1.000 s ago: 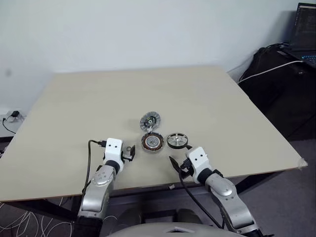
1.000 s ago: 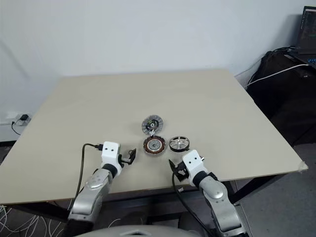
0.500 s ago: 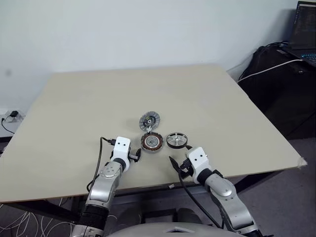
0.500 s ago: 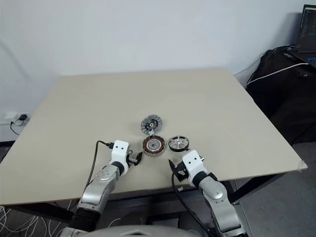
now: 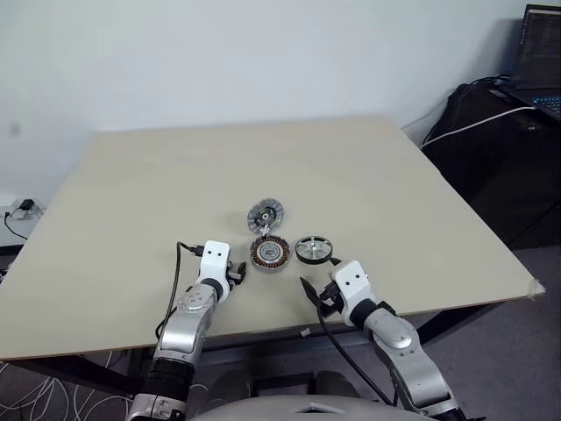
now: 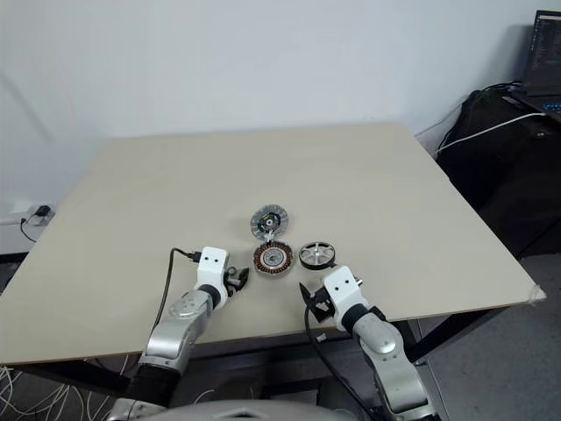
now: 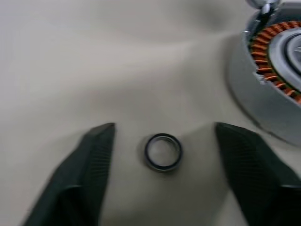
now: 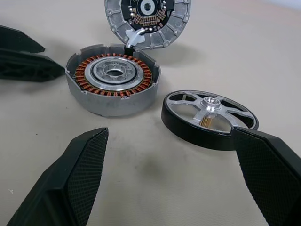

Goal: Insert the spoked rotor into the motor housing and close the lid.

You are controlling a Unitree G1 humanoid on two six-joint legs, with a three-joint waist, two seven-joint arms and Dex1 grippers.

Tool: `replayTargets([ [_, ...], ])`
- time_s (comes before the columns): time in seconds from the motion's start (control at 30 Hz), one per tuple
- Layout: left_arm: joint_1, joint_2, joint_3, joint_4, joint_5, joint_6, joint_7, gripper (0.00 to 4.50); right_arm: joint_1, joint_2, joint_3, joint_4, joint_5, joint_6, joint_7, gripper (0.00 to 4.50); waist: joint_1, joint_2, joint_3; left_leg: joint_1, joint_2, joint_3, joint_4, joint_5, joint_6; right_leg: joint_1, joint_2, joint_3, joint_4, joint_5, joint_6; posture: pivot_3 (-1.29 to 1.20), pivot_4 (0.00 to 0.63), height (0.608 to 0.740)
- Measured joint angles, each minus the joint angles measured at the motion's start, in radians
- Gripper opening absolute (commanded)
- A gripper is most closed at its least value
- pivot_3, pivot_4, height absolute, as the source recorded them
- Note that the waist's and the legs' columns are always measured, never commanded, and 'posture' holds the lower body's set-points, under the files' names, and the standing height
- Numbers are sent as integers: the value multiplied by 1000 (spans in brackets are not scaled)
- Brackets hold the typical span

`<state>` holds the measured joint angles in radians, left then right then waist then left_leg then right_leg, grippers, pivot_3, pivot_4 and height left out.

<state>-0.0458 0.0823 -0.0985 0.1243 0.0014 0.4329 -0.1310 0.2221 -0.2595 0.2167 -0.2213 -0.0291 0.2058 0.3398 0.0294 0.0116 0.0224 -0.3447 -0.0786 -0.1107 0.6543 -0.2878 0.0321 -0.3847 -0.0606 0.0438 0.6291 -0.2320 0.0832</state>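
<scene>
The motor housing [image 8: 112,77], a round metal base with copper windings, sits on the table near its front edge. The lid [image 8: 146,21] stands tilted up just behind it, inner face showing. The spoked rotor [image 8: 209,117], a dark ring with a silvery hub, lies flat to the housing's right. My right gripper [image 8: 169,134] is open, just short of the rotor and housing, and holds nothing. My left gripper [image 7: 164,128] is left of the housing [image 7: 277,70], low over the table. Its fingers [image 7: 94,165] stand apart on either side of a small black O-ring [image 7: 162,151], without touching it.
The beige table [image 5: 175,175] stretches wide behind and beside the parts. A dark bag [image 5: 491,132] with a white cable and a laptop [image 5: 539,57] stand off the table's right side. Cables lie on the floor at the left.
My left hand has shifted a little to the right, closer to the housing. The right arm and the three motor parts have not moved.
</scene>
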Motion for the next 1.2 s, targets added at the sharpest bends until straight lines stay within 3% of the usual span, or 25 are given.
replayTargets([
  [0.2, -5, 1, -31, 0, 23, 11, -1, 673, 0, 4, 0, -17, 0, 1, -7, 4500, -2, 0, 0, 1, 1, 0, 0, 0, -1, 0, 0, 0, 0, 0, 0, 0, 0, 740],
  [0.5, 19, -7, -20, -20, 24, -3, 27, 678, -2, 5, 0, -19, 0, 16, -11, 4500, -11, 0, 0, 1, 1, 0, 0, 0, -1, 0, 0, 0, 0, 0, 0, 0, 0, 740],
  [0.77, 80, -44, 109, -152, -48, -130, 69, 678, -1, 5, -4, -21, 0, 22, -11, 4500, 5, -3, 1, -5, 0, 0, 0, 0, -1, -5, -1, 0, 0, 1, -1, 0, 0, 740],
  [1.0, 38, -15, -3, -185, -68, -124, -95, 678, -4, 12, 2, -21, 0, 22, -11, 4500, 8, -3, 1, -5, 0, 0, 0, 0, 0, -5, 0, 0, 0, 0, -1, 0, 0, 740],
  [1.2, -25, -14, -65, -105, -65, -95, -152, 678, -3, 16, 1, -23, 0, 22, -14, 4500, 2, -2, 0, -5, 0, 0, 0, 1, 0, -6, 1, 0, 0, 0, -1, 0, 0, 740],
])
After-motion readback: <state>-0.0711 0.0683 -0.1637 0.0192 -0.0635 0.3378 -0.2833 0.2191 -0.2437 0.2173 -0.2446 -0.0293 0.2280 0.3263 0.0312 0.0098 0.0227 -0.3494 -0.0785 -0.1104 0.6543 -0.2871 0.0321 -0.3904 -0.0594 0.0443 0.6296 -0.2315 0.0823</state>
